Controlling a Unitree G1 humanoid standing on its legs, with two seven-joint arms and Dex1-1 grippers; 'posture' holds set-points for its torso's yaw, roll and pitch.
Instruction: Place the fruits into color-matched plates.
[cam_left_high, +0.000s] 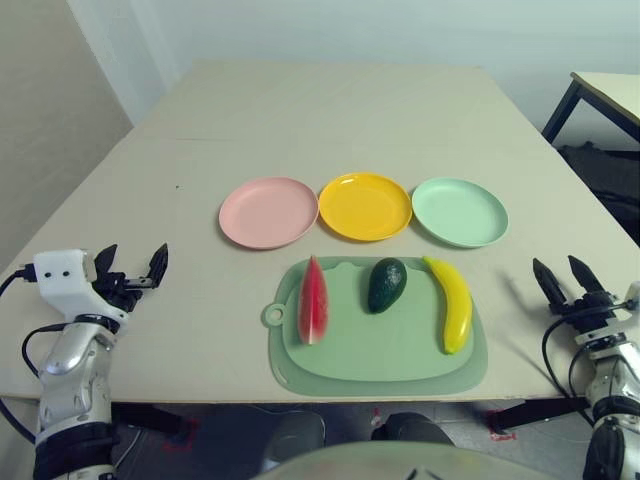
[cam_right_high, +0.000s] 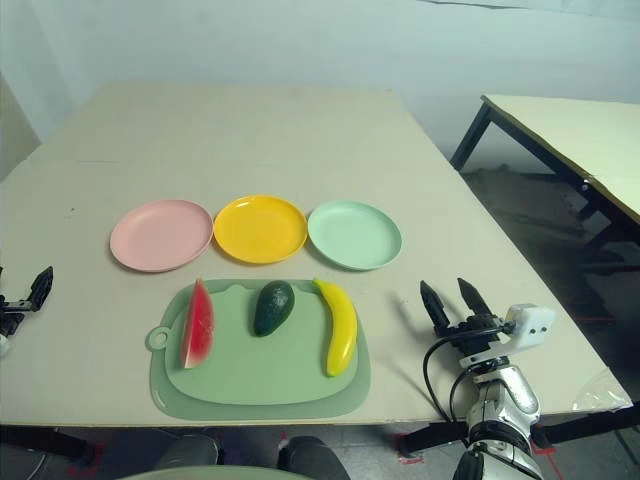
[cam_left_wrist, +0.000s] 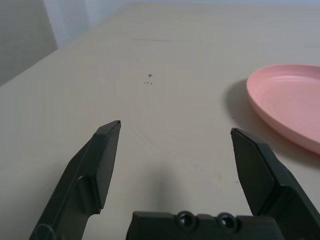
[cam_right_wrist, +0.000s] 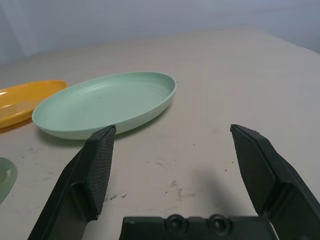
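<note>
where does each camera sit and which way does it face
Left eye: on the head, looking forward and down at the plates and cutting mat; both forearms and grippers show.
Right eye: beside it, same scene; right forearm and part of the left gripper show.
Left wrist: along the left gripper, its open fingers over the table, toward the pink plate.
Right wrist: along the right gripper, fingers open, toward the mint plate.
Left eye and left wrist share the pink plate.

Even, fairly bright, diffuse light covers the table, with soft shadows beside the pink plate and beneath the mint green plate. Small highlights glint on the avocado, while the space under the table is darker.
</note>
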